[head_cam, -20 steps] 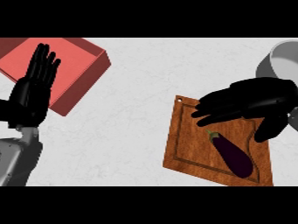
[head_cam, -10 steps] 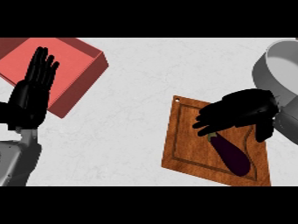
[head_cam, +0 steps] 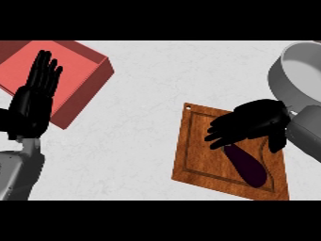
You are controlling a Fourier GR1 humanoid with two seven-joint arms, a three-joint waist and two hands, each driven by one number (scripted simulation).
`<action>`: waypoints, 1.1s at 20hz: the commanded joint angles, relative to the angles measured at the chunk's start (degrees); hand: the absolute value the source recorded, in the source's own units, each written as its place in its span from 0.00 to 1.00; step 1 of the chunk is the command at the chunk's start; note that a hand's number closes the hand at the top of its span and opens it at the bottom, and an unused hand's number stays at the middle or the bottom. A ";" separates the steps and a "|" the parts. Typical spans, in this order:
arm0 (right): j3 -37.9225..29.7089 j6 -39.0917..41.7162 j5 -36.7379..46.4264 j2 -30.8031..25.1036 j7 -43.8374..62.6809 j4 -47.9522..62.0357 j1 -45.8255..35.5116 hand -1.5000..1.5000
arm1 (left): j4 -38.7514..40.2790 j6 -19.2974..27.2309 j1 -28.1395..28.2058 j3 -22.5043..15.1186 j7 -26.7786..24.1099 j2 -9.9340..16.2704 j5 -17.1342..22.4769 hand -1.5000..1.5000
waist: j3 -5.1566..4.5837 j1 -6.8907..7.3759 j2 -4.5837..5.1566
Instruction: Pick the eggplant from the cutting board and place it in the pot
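Overhead, I see my right hand (head_cam: 250,124) over the eggplant's (head_cam: 249,165) upper end on the cutting board (head_cam: 199,155), fingers curled down, contact unclear to me. The pot (head_cam: 303,77) sits at the upper right edge. My left hand (head_cam: 36,96) rests open in front of the red tray (head_cam: 86,87), overlapping it in view.

you find no readable text, labels, brands, numbers or signs on anything in the head view.
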 commanded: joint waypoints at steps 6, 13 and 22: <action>-1.66 2.02 7.06 7.32 -2.78 5.61 1.33 0.00 | 0.49 0.03 1.28 0.36 -1.31 -2.07 -2.16 0.50 | -0.03 -0.56 -0.19; -2.00 -0.59 8.96 11.13 -4.79 8.25 4.51 0.00 | -1.24 -2.18 2.83 2.57 -0.49 -0.12 -1.60 0.50 | -0.02 -0.40 -0.21; 0.43 -1.78 13.65 12.57 -7.98 7.83 6.99 1.00 | 0.64 -1.94 -0.61 3.29 1.20 -1.42 -2.06 0.50 | -0.01 -0.54 -0.18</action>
